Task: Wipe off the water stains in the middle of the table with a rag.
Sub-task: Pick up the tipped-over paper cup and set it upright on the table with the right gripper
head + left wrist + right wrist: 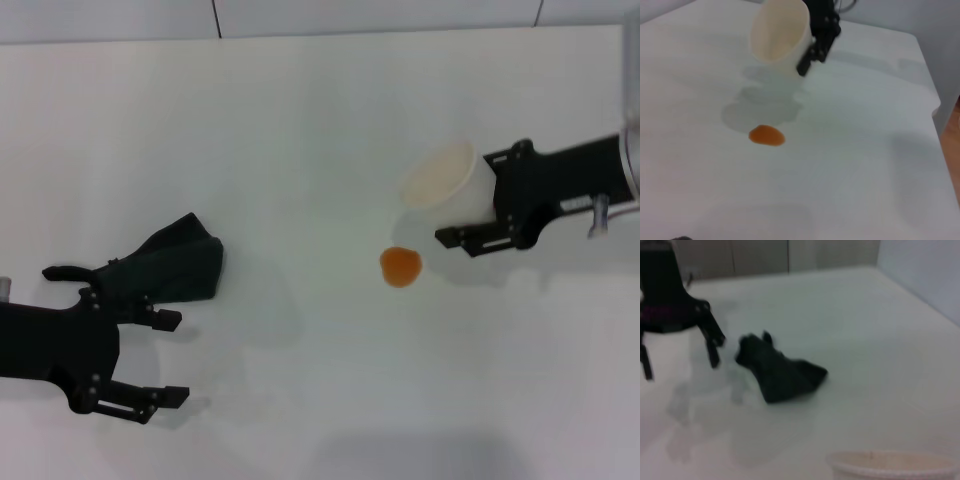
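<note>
The water stains are one small round orange blot [400, 266] [767, 135] near the middle of the white table [300, 130]. The rag [172, 264] [781, 373], a dark crumpled wad, lies at the left. My left gripper [168, 358] [680, 356] is open right beside it, with nothing between its fingers. On the right, my right gripper [466, 198] [819, 39] is holding a pale translucent cup [442, 180] [778, 34]. The cup is tilted with its mouth toward the left, just above and beyond the blot.
The table's far edge meets a grey wall [300, 15]. The left wrist view shows the table's side edge and corner [935, 107]. The cup's rim [892, 465] fills the near edge of the right wrist view.
</note>
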Motion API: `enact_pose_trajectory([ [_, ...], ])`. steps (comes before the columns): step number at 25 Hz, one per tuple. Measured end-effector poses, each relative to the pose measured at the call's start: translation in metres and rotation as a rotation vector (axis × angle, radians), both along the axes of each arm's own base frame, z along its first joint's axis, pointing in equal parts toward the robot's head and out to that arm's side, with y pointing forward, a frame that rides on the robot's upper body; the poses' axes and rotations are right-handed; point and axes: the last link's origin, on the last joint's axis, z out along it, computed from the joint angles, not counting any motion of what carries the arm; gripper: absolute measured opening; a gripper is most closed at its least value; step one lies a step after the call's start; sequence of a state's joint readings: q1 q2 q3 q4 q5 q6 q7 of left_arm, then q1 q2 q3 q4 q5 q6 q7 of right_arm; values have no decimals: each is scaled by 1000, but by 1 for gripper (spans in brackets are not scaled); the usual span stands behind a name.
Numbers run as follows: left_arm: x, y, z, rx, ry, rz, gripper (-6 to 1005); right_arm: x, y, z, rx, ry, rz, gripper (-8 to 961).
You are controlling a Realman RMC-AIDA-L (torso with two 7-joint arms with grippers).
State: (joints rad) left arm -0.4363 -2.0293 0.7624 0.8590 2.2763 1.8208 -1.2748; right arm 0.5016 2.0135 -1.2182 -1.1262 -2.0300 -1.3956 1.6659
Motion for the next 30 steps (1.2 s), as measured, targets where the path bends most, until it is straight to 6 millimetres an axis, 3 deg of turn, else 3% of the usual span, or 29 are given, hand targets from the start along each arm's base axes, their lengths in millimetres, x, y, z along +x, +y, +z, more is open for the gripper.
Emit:
enact_pose_trajectory([
  [7,1,2,0,-2,2,-7,875,39,-15,-27,74,271,-37,619],
  [13,2,1,-2,-10,5,-11,874,59,-25,-37,240,464,-19,585],
  [23,3,1,-4,-10,4,-17,874,81,-41,-60,335,468,-23,523],
  [30,3,1,-4,-9,5,-18,875,91,-44,-66,370,424,-30,479],
])
